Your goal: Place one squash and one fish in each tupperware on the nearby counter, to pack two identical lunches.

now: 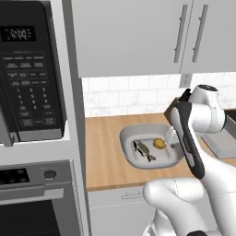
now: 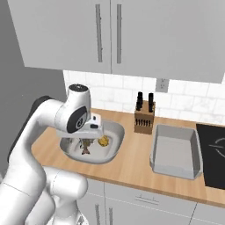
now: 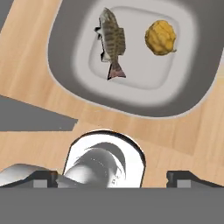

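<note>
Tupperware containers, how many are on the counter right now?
2: the rounded tupperware left of the knife block holds a fish and a squash; the rectangular tupperware sits right.

I'm looking at a wooden bench (image 2: 132, 158) running along a wall of white tiles (image 1: 124, 99), with pale grey upper cabinets (image 2: 110, 35) hanging overhead, each with a long vertical bar handle. At the left end a tall grey unit holds a black microwave (image 1: 30, 69) above a built-in oven (image 1: 32, 203). A wooden knife block (image 2: 144, 116) stands against the tiles, a wall socket (image 2: 161, 85) just above it, and a black cooktop (image 2: 213, 147) sits at the far right. Pale drawer fronts (image 2: 145, 197) run below the bench.
</note>
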Available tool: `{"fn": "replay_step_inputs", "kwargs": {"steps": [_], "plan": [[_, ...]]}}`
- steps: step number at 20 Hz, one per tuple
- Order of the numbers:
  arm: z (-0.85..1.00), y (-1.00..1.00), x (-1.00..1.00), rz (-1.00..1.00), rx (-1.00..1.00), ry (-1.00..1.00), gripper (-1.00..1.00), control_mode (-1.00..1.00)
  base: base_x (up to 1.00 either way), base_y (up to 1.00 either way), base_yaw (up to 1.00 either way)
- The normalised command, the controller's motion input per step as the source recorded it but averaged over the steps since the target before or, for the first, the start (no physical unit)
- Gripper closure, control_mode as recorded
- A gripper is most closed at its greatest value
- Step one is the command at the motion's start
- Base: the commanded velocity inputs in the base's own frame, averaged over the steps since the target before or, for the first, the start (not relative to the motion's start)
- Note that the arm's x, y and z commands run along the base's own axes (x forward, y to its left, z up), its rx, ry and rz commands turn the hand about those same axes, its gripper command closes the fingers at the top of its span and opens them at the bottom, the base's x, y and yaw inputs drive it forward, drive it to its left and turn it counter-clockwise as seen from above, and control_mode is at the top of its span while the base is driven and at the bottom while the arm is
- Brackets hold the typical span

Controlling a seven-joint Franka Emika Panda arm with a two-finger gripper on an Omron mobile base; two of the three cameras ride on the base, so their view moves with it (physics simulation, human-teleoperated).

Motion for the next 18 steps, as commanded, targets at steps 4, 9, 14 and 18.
{"fn": "replay_step_inputs", "kwargs": {"steps": [4, 9, 14, 18], "plan": [[0.31, 0.41, -1.00, -0.07, 0.00, 0.01, -1.00, -1.00, 0.00, 0.00, 0.00], [0.34, 0.15, -0.81, -0.04, 0.00, 0.00, -1.00, -1.00, 0.00, 0.00, 0.00], [0.01, 0.00, 0.00, 0.00, 0.01, -0.02, -1.00, -1.00, 0.00, 0.00, 0.00], [0.00, 0.00, 0.00, 0.00, 0.00, 0.00, -1.00, 1.00, -0.74, 0.05, 0.05]]}}
